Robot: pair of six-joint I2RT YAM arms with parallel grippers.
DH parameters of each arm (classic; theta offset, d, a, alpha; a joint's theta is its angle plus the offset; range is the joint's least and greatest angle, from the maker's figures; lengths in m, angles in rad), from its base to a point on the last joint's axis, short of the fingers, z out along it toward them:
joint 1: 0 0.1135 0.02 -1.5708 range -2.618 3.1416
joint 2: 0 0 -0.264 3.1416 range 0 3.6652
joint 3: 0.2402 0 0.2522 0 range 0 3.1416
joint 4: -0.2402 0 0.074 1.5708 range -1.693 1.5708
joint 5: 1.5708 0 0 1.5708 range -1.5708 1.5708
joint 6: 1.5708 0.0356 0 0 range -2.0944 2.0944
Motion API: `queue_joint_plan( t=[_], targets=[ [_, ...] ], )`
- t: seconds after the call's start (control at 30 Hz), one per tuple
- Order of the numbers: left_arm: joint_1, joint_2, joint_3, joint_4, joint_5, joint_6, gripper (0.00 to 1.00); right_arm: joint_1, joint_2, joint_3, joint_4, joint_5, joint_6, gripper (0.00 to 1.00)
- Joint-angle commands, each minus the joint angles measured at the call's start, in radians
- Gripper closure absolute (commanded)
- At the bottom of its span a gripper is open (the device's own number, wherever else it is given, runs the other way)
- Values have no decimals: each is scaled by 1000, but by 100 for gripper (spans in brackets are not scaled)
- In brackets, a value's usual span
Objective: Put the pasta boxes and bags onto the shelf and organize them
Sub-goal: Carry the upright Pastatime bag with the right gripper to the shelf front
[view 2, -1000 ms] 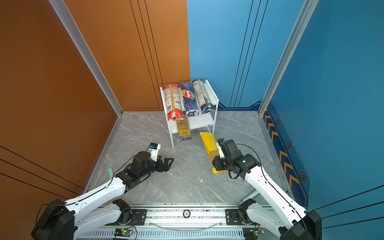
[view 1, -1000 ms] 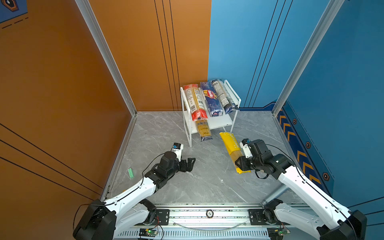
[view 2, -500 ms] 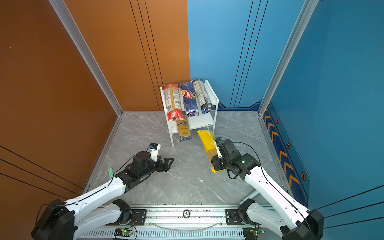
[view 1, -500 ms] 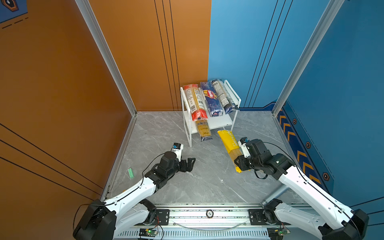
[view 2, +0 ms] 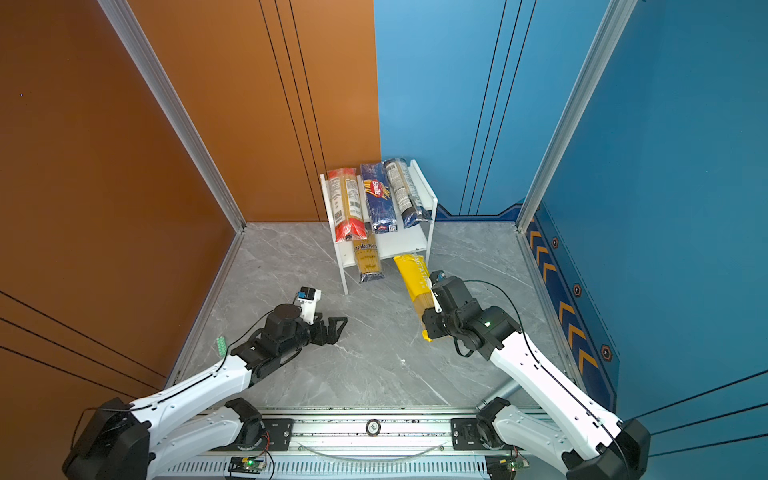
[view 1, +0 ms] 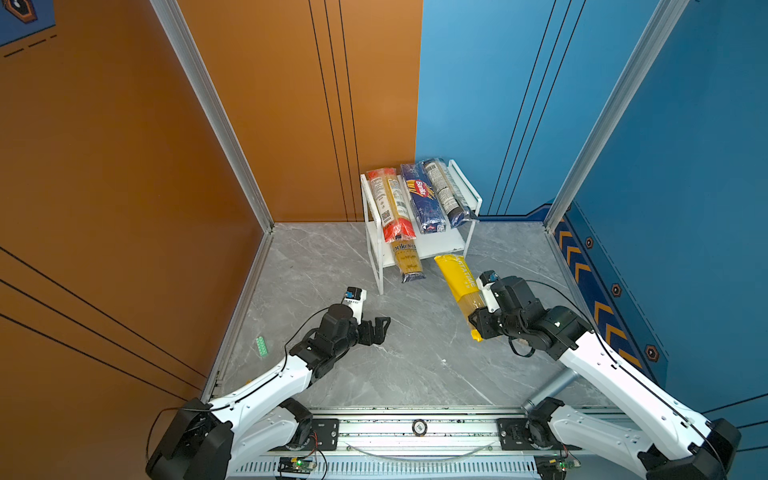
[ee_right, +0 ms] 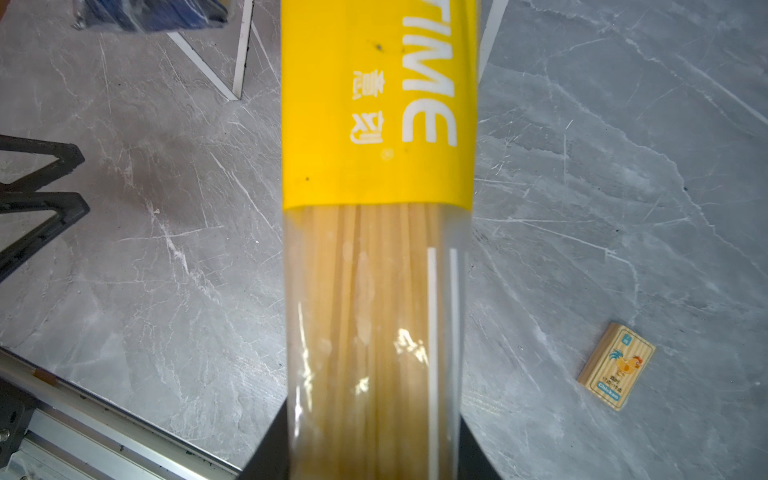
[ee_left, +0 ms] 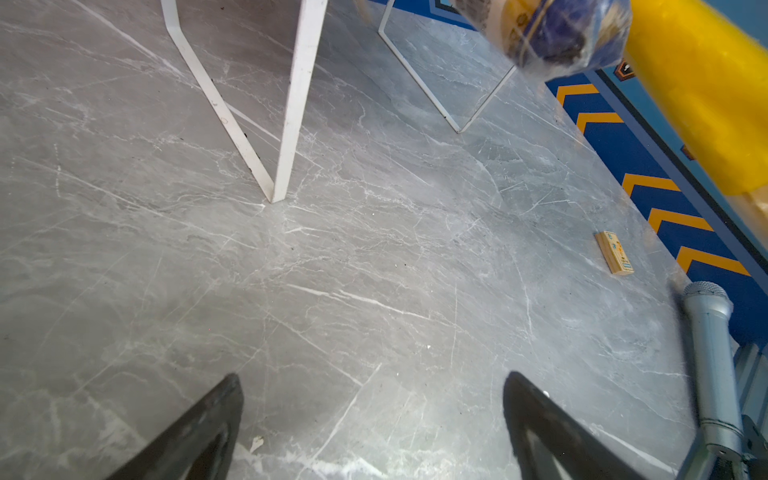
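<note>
Right side: right tool point(view 1: 478, 321) clenched across the yellow pack point(view 1: 455, 276) at its clear near end, centre right in both top views
Pack position: appears lifted off the table point(view 1: 374, 374), long axis aimed at the shelf point(view 1: 442, 246), far end near the front right leg
Left side: left tool point(view 1: 383, 327) released, jaws wide, empty, lower centre-left, well apart from every pack
Upper board: red pack point(view 1: 390, 203), Barilla pack point(view 1: 422, 197) and clear pack point(view 1: 446, 193) lie side by side, lengthwise front to back
Lower board: blue-yellow pack point(view 1: 407, 262) at its left side, near end jutting past the edge; right side bare
Pack material: glossy film sleeve, opaque yellow band with white lettering, clear window showing straight pale strands
Pack shape: long, narrow, roughly flat-oval in section
Handling, judged: light; stiff along its length as a bundle, yet the strands are brittle and would snap under bending or a drop; smooth film liable to slide in the jaws
Hold point, judged: across the narrow width; a grip nearer mid-length would cut the leverage of the free end; moderate squeeze only
Shelf build: flat white boards, thin white metal frame, hard and smooth; packs should slide on easily
Table surface: grey marble pattern, slight sheen
Stray item: small wooden block point(ee_right: 617, 365) with a chicken print, lower right of the right wrist view, apart from the pack
</note>
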Motion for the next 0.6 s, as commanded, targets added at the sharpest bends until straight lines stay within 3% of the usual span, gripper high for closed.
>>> queue_joint_plan(
  t=[0.0, 0.57],
  targets=[
    [11, -11, -9, 14, 4, -6, 2, 3, -20, 80, 137, 54, -27, 100],
    [12, -22, -18, 15, 7, -9, 2, -2, 53, 127, 245, 68, -44, 100]
  ],
)
